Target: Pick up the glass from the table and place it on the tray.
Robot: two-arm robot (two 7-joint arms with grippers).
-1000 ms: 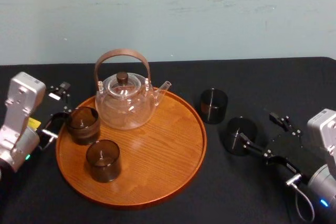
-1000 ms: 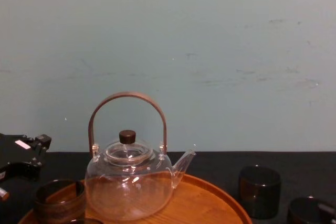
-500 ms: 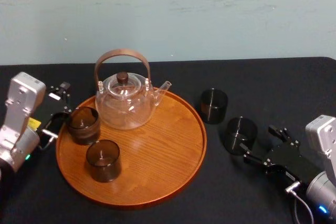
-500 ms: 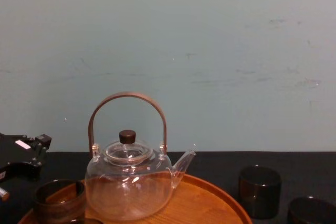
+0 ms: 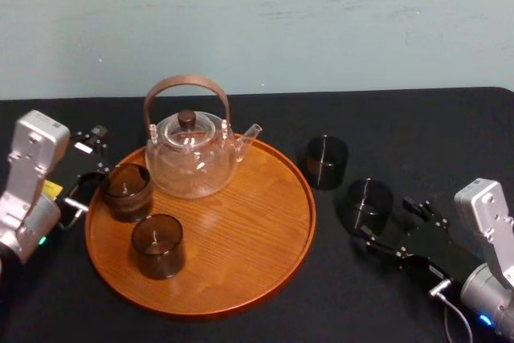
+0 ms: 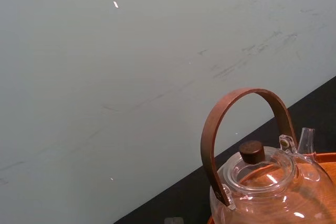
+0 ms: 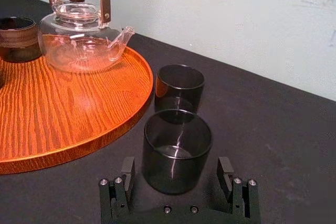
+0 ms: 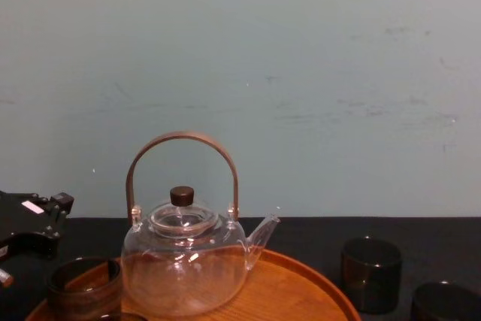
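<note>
The black worktop (image 5: pixel 418 134) is shown with the round tray (image 5: pixel 241 255) centre-left and the glass (image 7: pixel 177 145) off it, at lower right of the head view. The glass, judged light, slick and breakable, is flanked untouched by the parted fingers of the right end effector (image 7: pixel 176 163); a gentle mid-wall grip is advised. The left end effector (image 5: pixel 90 168) is parked far left, its fingers shut.

Soft, even light all over
Small white shine spots sit on the teapot (image 5: pixel 193 163); the tray (image 5: pixel 241 240) gleams; shadows are faint
</note>
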